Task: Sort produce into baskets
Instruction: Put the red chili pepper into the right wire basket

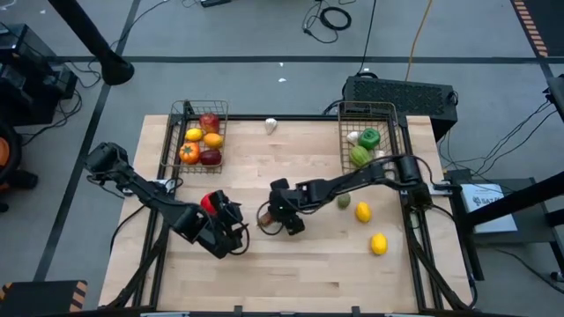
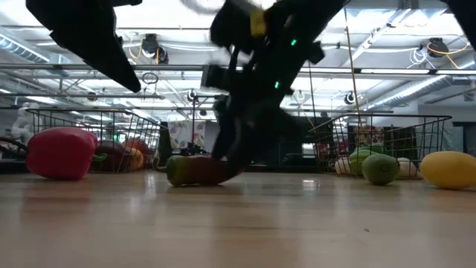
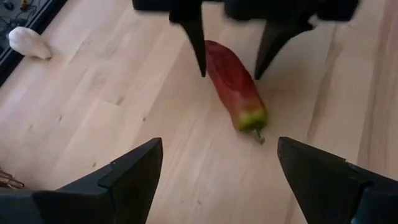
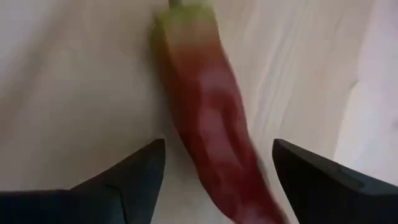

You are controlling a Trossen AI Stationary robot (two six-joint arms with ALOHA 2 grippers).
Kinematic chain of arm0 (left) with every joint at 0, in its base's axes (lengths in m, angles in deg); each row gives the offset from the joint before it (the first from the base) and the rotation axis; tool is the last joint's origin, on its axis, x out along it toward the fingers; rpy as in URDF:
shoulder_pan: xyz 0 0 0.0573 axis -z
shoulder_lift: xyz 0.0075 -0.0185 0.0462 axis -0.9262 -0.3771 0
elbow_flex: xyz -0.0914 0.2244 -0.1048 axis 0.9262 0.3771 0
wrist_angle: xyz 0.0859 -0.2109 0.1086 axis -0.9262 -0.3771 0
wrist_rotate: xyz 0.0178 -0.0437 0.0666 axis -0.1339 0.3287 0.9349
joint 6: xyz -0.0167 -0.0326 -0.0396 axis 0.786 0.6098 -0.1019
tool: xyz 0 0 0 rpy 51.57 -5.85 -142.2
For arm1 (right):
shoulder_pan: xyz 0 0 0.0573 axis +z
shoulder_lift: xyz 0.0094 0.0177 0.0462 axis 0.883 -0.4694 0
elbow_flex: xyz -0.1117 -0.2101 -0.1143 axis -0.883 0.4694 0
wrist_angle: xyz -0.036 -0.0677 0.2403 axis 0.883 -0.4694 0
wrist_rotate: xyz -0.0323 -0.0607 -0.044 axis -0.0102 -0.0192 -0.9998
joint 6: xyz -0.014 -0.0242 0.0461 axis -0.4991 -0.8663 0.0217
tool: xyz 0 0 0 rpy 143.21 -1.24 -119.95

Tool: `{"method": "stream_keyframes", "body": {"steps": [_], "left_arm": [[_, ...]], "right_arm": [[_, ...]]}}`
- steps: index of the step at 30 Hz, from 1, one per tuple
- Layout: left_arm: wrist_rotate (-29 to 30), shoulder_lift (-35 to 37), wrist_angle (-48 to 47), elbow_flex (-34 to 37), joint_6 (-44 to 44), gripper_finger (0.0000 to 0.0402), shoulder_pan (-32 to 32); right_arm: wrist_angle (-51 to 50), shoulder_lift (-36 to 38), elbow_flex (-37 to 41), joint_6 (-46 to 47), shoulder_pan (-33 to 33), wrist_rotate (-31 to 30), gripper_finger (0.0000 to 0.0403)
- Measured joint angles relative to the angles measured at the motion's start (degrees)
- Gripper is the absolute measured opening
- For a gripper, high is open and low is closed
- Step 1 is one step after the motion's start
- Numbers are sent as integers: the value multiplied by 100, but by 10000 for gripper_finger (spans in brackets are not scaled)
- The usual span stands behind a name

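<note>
The right gripper (image 1: 280,214) is down at the middle of the table (image 1: 308,273), its two fingers (image 3: 193,34) spread apart on either side of a red chili (image 3: 235,87) with a green stem end; the chili lies flat on the wood between them, and neither finger visibly touches it, so nothing is held; in the right wrist view the chili (image 4: 208,118) runs lengthwise through the gap between the fingers.

The left gripper (image 1: 231,231) hangs just to the left of it, near the table's front half, fingers wide apart and empty, facing the chili; a red pepper (image 1: 210,203) sits close behind that arm.

The left basket (image 1: 199,113) stands at the back-left corner and holds red apples, an orange, a lemon and another orange-coloured piece (five pieces in all, as far as the high view shows); the right basket (image 1: 393,113) stands at the back-right corner with green peppers (image 1: 368,138) and a white piece inside.

Loose on the table: a white garlic (image 1: 271,125) at the back edge between the two baskets; a small green piece (image 1: 343,201) beside the right arm; two lemons, one (image 1: 362,211) near the right arm and one (image 1: 379,244) toward the front-right corner.
</note>
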Motion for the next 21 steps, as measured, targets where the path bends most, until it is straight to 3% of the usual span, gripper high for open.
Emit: {"method": "stream_keyframes", "body": {"steps": [6, 21], "left_arm": [[0, 1, -66, 0, 4, 324, 52], [26, 0, -211, 0, 163, 324, 199]], "right_arm": [[-541, -480, -652, -4, -147, 60, 259], [-1056, -455, -1034, 140, -173, -35, 142]]}}
